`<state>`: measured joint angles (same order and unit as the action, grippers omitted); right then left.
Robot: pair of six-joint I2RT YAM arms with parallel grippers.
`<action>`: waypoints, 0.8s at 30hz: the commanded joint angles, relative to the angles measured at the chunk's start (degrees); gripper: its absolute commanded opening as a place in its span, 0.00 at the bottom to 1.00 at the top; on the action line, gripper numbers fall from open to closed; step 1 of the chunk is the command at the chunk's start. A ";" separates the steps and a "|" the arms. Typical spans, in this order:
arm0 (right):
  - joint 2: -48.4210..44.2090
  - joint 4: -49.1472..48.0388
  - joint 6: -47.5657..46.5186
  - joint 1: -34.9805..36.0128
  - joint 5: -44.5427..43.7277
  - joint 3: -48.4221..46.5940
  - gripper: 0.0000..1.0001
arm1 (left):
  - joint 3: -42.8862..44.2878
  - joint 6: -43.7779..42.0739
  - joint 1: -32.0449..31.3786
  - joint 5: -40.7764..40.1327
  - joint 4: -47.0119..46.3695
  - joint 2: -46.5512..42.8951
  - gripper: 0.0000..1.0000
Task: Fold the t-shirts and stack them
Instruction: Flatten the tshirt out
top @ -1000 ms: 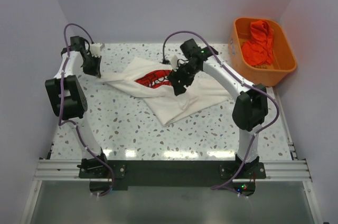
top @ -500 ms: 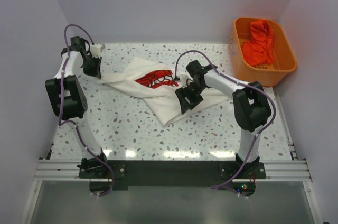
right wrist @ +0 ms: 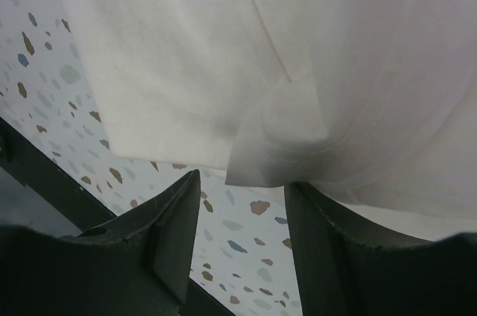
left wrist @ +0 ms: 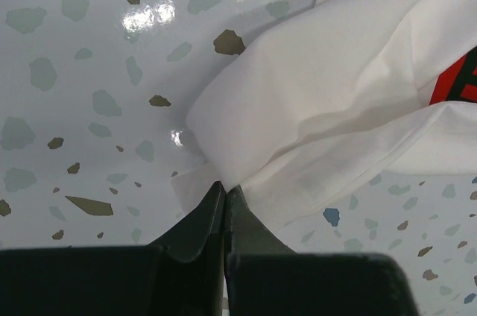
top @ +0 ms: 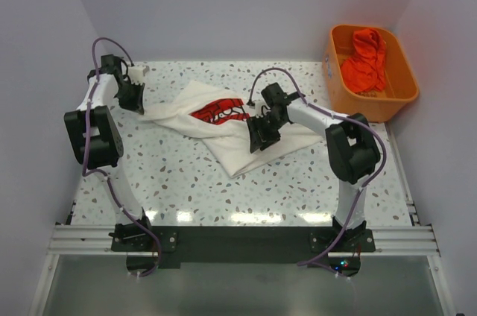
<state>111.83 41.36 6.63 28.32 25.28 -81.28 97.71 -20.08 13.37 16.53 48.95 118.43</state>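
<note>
A white t-shirt point(top: 235, 144) with a red print point(top: 221, 112) lies crumpled and partly folded in the middle of the table. My left gripper point(top: 139, 105) is shut on the shirt's left corner. In the left wrist view its jaws point(left wrist: 223, 191) are pinched on the white cloth point(left wrist: 320, 100), and a bit of red print point(left wrist: 458, 81) shows at the right edge. My right gripper point(top: 258, 136) is open, low over the shirt's middle. In the right wrist view its jaws point(right wrist: 242, 185) stand apart just below a hanging fold of the shirt point(right wrist: 277, 137), holding nothing.
A rigid orange tub point(top: 402, 96) stands at the back right with orange-red cloth point(top: 365, 59) in it. Pale grey walls close the back and sides. The speckled tabletop point(top: 186, 189) lies bare toward the near edge.
My right gripper has moved from beside the red print toward the near right part of the shirt and dropped lower, its arm folding down. The left gripper and the shirt have barely moved.
</note>
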 commanded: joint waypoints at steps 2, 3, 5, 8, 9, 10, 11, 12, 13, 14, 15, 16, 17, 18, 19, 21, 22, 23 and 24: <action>2.42 -1.64 3.73 -0.37 -0.49 -2.75 0.49 | 0.02 0.65 -0.01 1.48 -0.08 -1.89 0.00; 2.43 -1.64 4.00 -0.54 -1.54 -2.57 0.49 | 0.02 0.65 -0.09 1.48 -0.08 -1.89 0.00; 2.25 -1.90 5.14 -0.54 -2.60 -2.22 0.49 | -0.15 0.65 0.08 1.40 -0.17 -2.06 0.00; 2.69 -2.78 6.98 -0.63 -2.95 -1.78 0.50 | -0.59 0.74 -0.01 1.48 -0.34 -1.98 0.00; 3.13 -3.39 7.42 -0.63 -3.04 -1.87 0.47 | -0.77 0.91 0.08 1.57 -0.43 -1.98 0.00; 3.39 -3.57 7.69 -0.63 -2.61 -1.96 0.44 | -1.03 1.09 -0.01 1.74 -0.43 -1.98 0.00; 3.65 -3.57 7.78 -0.63 -2.51 -2.31 0.40 | -1.12 1.18 -0.01 1.92 -0.52 -1.98 0.00; 3.74 -3.57 7.78 -0.80 -2.25 -3.09 0.28 | -1.12 1.27 -0.01 2.10 -0.35 -1.89 0.00; 3.57 -2.96 7.08 -0.98 -1.99 -3.53 0.22 | -1.21 1.27 -0.01 2.27 -0.26 -1.89 0.00; 3.31 -2.26 6.56 -1.24 -1.99 -4.06 0.16 | -1.03 1.27 -0.01 2.45 -0.08 -1.89 0.00; 2.87 -1.12 5.85 -1.85 -1.99 -4.94 0.05 | -1.03 1.27 -0.01 2.45 -0.08 -1.89 0.00; 2.00 -0.24 4.11 -2.30 -1.81 -5.47 0.00 | -0.68 1.27 -0.01 2.45 -0.08 -1.98 0.00; 1.55 0.90 2.87 -2.65 -1.55 -6.00 0.00 | -0.42 1.18 -0.01 2.54 0.01 -1.98 0.00; 0.85 3.17 1.47 -3.96 -1.20 -7.04 0.00 | 0.02 0.74 -0.01 3.23 0.44 -1.98 0.00; -0.37 4.41 -1.59 -4.75 -1.02 -7.23 0.00 | 1.07 0.13 -0.01 3.68 0.88 -2.06 0.00; -3.63 8.79 -8.25 -7.21 -2.86 -8.71 0.00 | 2.13 -0.05 -0.09 5.34 0.88 -2.15 0.00; -4.59 10.30 -10.30 -8.18 -3.91 -9.33 0.00 | 3.87 -0.05 -0.18 5.70 0.97 -1.72 0.00; -6.34 11.62 -12.24 -9.23 -4.96 -10.12 0.00 | 5.11 -0.05 -0.53 6.14 1.93 -1.19 0.00; -6.97 13.63 -15.91 -11.51 -6.89 -11.70 0.00 | 7.90 -0.57 -0.79 6.84 2.98 0.29 0.00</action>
<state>112.14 47.44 2.02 21.12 22.63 -87.70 98.70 -20.12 13.21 19.62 50.22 118.48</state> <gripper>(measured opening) 0.015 0.020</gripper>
